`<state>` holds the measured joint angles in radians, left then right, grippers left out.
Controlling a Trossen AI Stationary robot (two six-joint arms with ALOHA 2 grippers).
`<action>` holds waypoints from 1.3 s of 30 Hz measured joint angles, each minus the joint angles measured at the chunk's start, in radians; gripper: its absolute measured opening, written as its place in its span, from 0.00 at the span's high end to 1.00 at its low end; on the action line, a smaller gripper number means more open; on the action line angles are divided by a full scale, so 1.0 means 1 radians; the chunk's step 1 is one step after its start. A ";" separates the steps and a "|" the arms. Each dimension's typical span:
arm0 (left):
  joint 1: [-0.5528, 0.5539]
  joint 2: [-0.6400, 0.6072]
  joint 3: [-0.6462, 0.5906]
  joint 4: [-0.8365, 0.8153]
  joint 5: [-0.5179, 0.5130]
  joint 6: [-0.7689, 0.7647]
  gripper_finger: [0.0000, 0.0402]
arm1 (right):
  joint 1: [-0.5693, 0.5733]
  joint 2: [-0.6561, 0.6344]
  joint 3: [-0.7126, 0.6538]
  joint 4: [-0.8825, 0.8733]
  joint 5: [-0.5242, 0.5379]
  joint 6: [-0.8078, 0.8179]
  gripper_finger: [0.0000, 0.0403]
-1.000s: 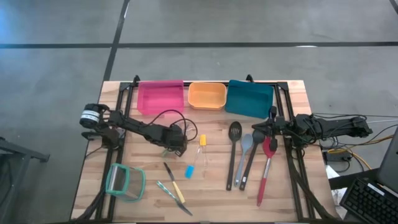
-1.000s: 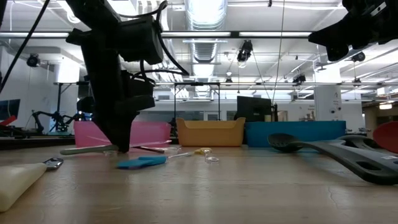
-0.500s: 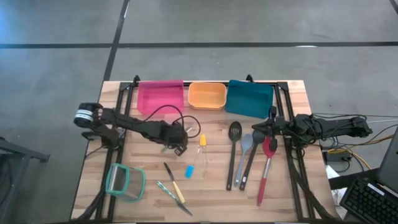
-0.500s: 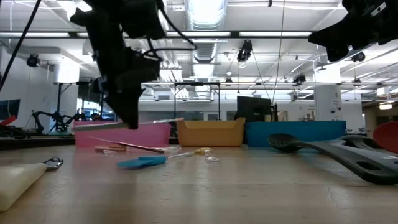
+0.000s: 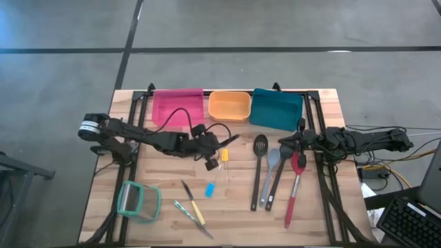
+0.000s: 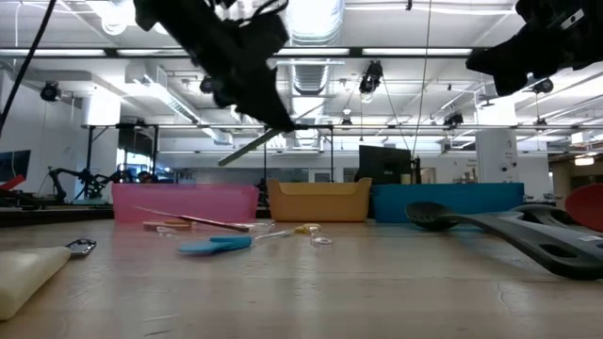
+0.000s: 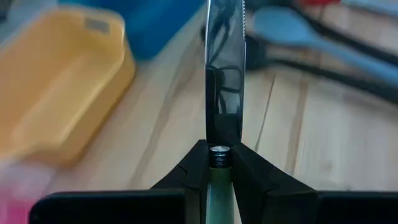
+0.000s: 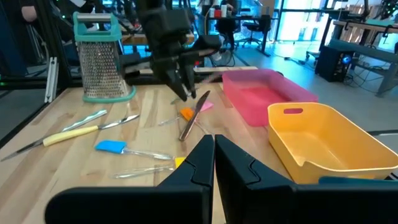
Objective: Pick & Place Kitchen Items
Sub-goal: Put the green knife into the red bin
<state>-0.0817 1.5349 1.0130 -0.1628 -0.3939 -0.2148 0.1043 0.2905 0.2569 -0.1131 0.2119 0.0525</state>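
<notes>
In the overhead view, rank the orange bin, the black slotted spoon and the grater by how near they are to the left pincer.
From the left pincer, which holds a knife:
1. Orange bin, just beyond it at the table's back edge.
2. Black slotted spoon, off to its right.
3. Grater, farthest, near the front-left corner.

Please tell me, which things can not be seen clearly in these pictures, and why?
- Knife handle: in the left wrist view the left gripper is shut on the knife and its fingers hide the handle.
- Orange bin: blurred in that view.
- Red spatula: cut off by the low view's edge.
- Small pieces by the yellow-handled tool: too small in the high view.
</notes>
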 joint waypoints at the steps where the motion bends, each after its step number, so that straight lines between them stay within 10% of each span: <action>1: 0.003 0.001 0.000 0.037 0.000 0.033 0.88 | 0.000 0.000 0.000 -0.004 0.000 0.000 0.98; 11: 0.048 0.001 -0.002 0.255 0.014 0.278 0.88 | 0.000 0.051 -0.011 -0.005 0.000 0.000 0.98; 39: 0.617 -0.040 0.229 -0.666 -0.123 0.298 0.88 | 0.000 0.118 -0.013 0.034 0.079 0.005 0.98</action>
<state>0.5357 1.4944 1.2423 -0.8283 -0.5164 0.0829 0.1047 0.4088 0.2443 -0.0792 0.2913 0.0572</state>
